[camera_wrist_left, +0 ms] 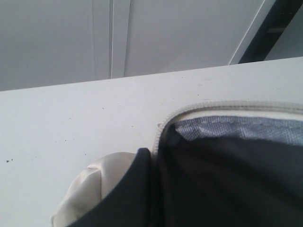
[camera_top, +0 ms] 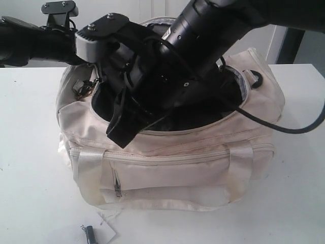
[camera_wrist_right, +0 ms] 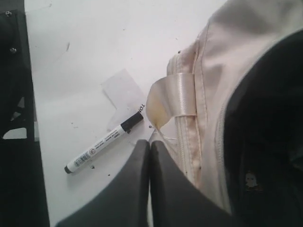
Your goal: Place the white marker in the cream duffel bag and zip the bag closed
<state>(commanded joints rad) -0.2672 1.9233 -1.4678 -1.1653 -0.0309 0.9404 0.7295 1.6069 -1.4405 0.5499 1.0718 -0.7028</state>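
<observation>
Toward the worktop's [camera_top: 30, 127] near edge the marker [camera_wrist_right: 104, 142] lies ungrasped beside the bag [camera_top: 177, 168]; right jaws, closed empty, should open; left jaws unclear.

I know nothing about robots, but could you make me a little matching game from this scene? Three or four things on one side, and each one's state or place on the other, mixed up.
Things:
1. white marker
2. cream duffel bag
3. right gripper
4. paper tag

States:
A. top open, dark lining showing
B. flat, one corner covered by a dark cap
C. fingers pressed together
D. slim, lying outside, its capped end resting on a sheet

Pairs: 1-D, 2-A, 3-C, 4-B.
</observation>
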